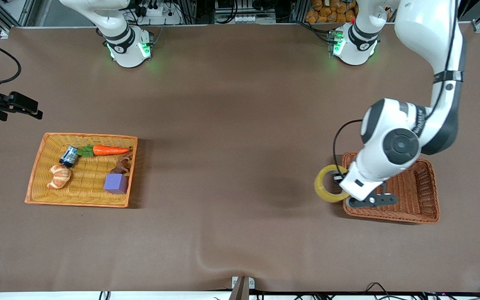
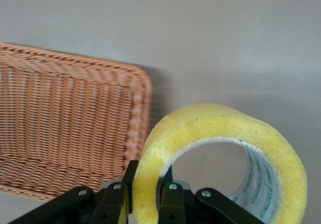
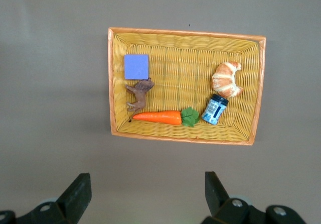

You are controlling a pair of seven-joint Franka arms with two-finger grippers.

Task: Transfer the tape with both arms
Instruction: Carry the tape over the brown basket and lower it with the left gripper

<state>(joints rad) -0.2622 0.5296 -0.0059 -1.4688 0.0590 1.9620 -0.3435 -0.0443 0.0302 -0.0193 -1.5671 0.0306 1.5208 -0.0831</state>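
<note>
The tape, a yellowish ring, is held upright by my left gripper, well above the table at the edge of a brown wicker basket. In the left wrist view the gripper is shut on the tape's wall, one finger inside the ring and one outside. My right gripper hangs in the air at the right arm's end of the table, above a yellow wicker basket. In the right wrist view it is wide open and empty.
The yellow basket holds a carrot, a croissant toy, a purple block, a blue can and a brown toy animal. The brown basket shows nothing inside where visible.
</note>
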